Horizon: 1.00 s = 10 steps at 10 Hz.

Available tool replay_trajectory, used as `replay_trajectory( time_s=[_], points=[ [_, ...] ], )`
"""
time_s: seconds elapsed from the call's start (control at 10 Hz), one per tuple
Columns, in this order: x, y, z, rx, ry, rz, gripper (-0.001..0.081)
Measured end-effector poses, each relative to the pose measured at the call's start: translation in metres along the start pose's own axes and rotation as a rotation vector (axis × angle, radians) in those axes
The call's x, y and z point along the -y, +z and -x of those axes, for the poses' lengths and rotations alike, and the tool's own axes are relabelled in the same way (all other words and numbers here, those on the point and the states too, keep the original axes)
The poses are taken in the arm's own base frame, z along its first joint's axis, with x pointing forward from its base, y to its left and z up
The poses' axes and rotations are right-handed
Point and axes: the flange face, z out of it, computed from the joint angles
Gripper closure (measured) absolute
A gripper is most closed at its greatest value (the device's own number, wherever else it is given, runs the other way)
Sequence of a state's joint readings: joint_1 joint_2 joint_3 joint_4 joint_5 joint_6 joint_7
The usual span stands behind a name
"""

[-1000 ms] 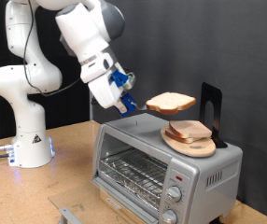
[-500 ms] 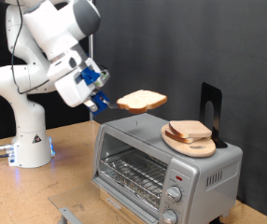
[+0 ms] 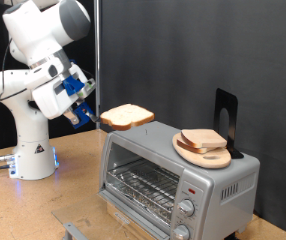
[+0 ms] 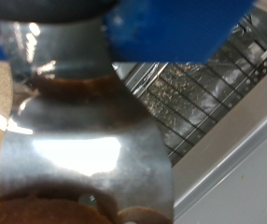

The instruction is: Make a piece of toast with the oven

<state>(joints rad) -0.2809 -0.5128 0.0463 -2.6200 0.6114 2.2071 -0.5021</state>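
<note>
Toast (image 3: 127, 116) is up in the air right now, lying on a metal spatula, which the claw (image 3: 91, 115) is clamped on and holding out roughly flat. It hangs just past the upper corner of the oven (image 3: 173, 172), on the exterior view's left, a bit higher than the oven's roof and not touching it. From the wrist view I mostly see a shiny metal spatula (image 4: 82, 149) with brown crust at the end, and the oven's wire rack (image 4: 185, 98) off to the side below.

Moving outward: the oven sits on the wooden worktop (image 3: 73, 190), and the rack inside looks bare through the front. The glass door is swung down. On the oven's roof there's a round wooden plate (image 3: 205, 152) with more bread (image 3: 203, 139) stacked on it, and a black stand (image 3: 226, 118) right behind that.

So progress-wise, I'd say it's early-middle: one slice is picked up and off the plate, but nothing is in the oven, and both knobs (image 3: 186, 207) look untouched as far as I can judge.
</note>
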Motion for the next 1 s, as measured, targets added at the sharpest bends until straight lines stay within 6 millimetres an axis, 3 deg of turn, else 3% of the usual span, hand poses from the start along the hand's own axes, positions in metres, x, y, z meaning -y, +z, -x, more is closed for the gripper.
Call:
replay_trajectory(
  time_s=[0.4,1.0],
  points=[
    [-0.006,0.006,0.005,0.014,0.004,-0.009,0.0422],
    [-0.058,0.059,0.021,0.039,0.056,0.097,0.0422]
  ],
)
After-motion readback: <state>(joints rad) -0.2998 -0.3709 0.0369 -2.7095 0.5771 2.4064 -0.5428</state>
